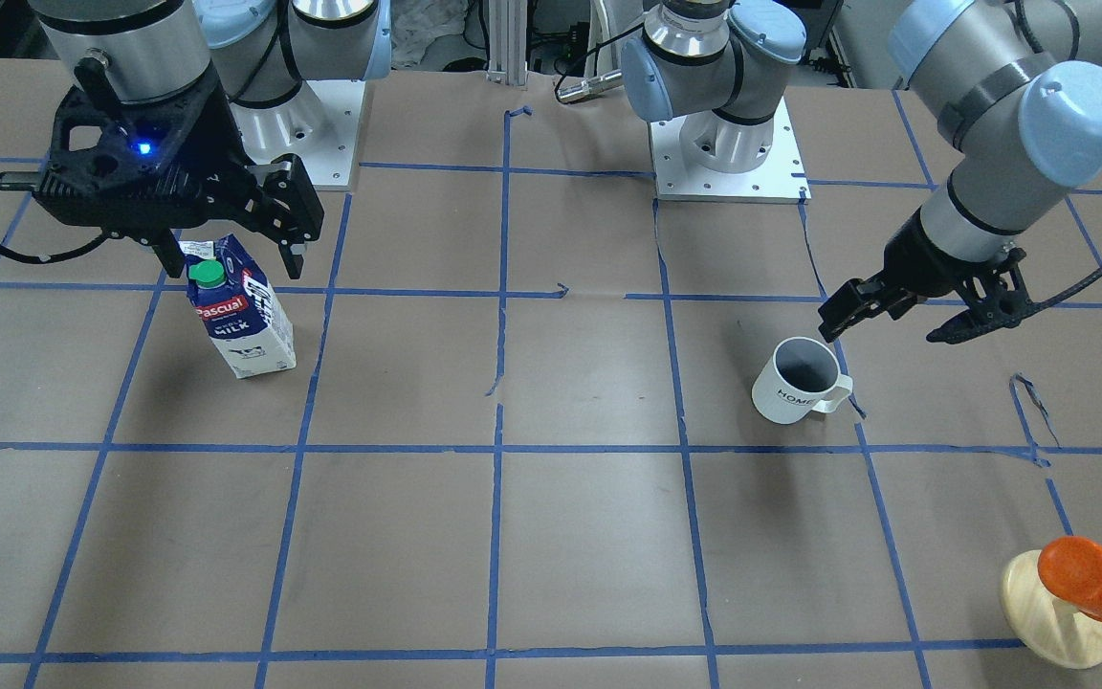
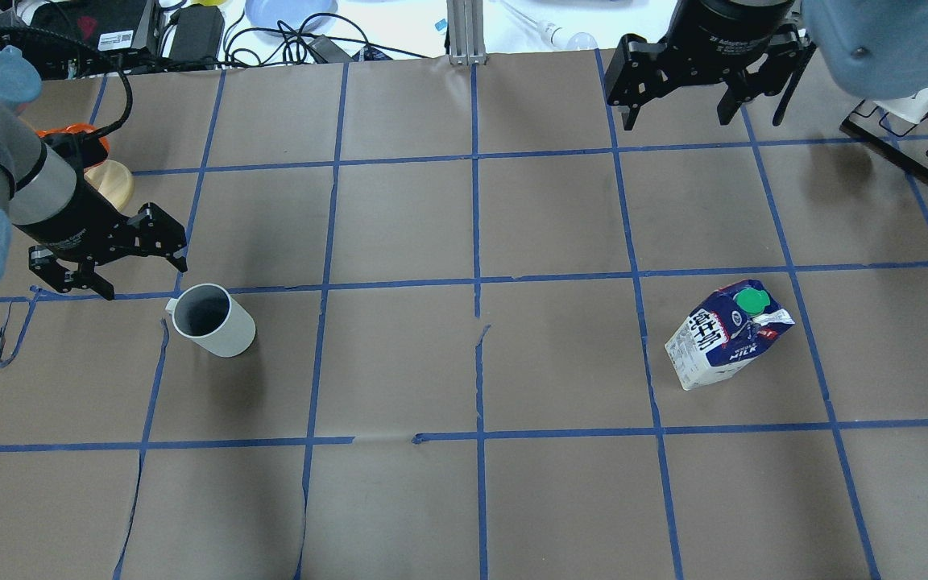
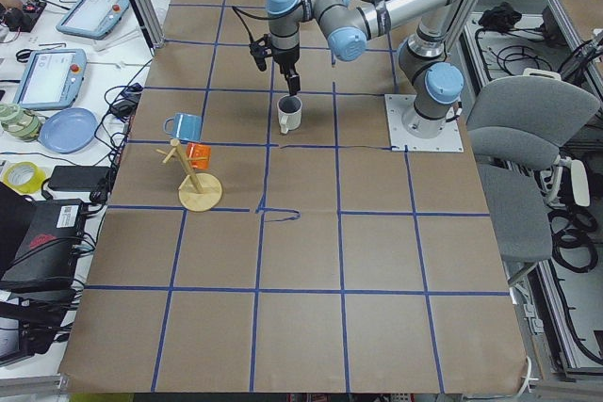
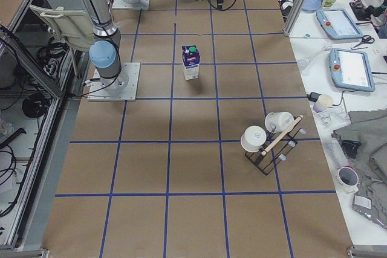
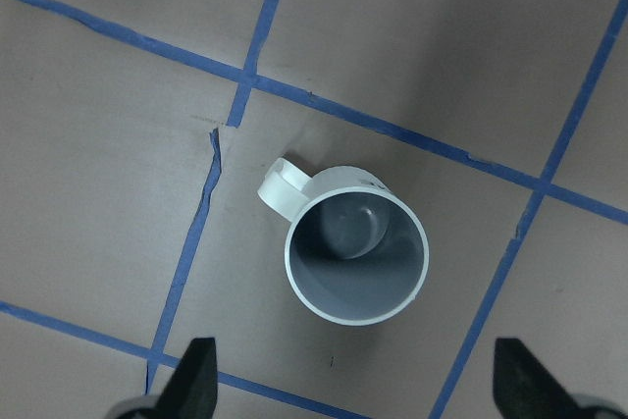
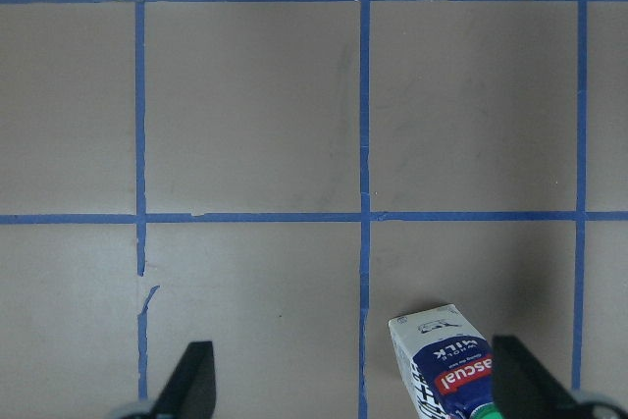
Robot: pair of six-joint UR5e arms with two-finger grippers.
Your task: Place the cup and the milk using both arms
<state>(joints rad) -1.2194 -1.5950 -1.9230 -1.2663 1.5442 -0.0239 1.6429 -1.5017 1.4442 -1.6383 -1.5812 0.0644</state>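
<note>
The white cup (image 1: 800, 381) stands upright on the brown paper, dark grey inside, and also shows in the overhead view (image 2: 210, 321). My left gripper (image 1: 871, 316) is open and empty, just above and beside it. In the left wrist view the cup (image 5: 355, 242) sits centred ahead of the spread fingers (image 5: 196, 380). The milk (image 1: 240, 311) stands upright with its green cap up; the overhead view shows it too (image 2: 726, 334). My right gripper (image 2: 676, 121) is open and empty, high above the table. In the right wrist view the milk (image 6: 446, 360) is at the bottom edge.
A cream wooden stand with an orange cup (image 1: 1077, 593) stands near the left arm. A blue cup (image 3: 184, 125) hangs on it. A black rack with white mugs (image 4: 269, 137) stands at the table's right end. Both arm bases (image 1: 723, 144) sit at the robot's edge.
</note>
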